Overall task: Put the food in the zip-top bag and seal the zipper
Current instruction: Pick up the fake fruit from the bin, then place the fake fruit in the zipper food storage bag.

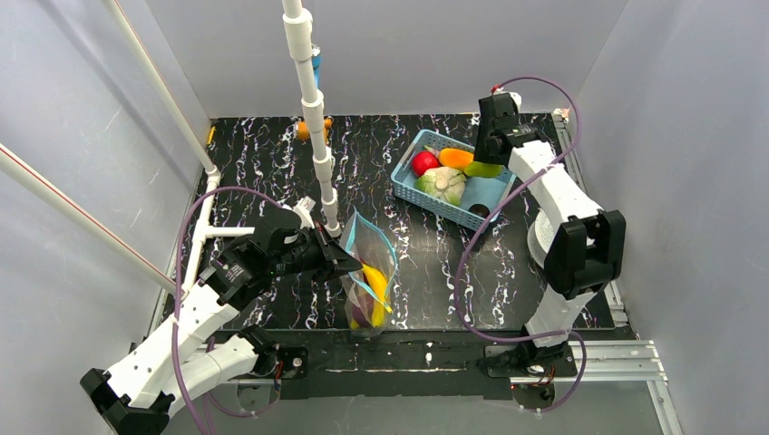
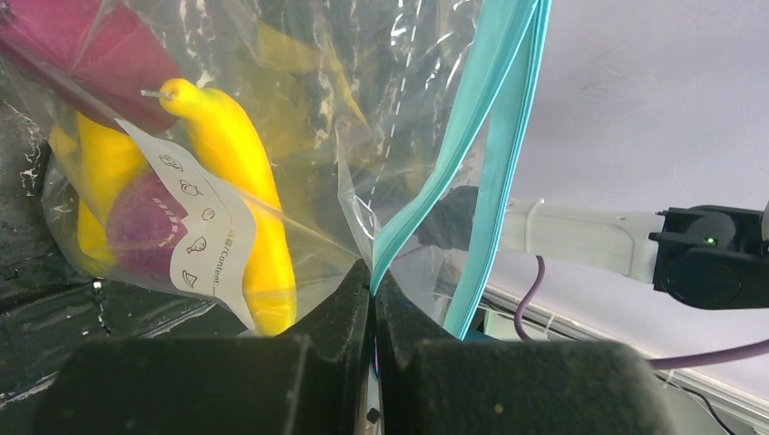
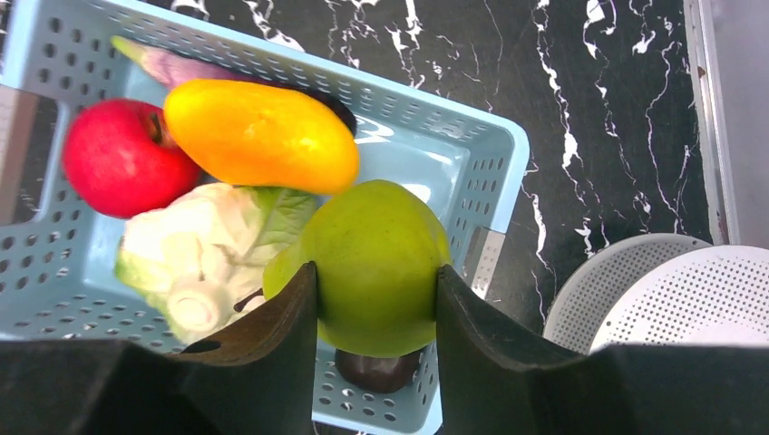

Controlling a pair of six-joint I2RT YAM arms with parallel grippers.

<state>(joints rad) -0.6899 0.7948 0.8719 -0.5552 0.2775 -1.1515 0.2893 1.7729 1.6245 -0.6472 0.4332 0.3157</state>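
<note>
right tool clamps one green fruit; left tool pinches one zip-top bag.

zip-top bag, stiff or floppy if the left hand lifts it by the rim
Probably floppy: the zip-top bag is thin, creased film, pinched at its teal zipper by the left hand. The bananas inside would likely sag it.

Light-blue lattice basket sits far right on the black marbled table. White pipe stand rises left of it, and white perforated dishes lie just beside the basket.
</note>
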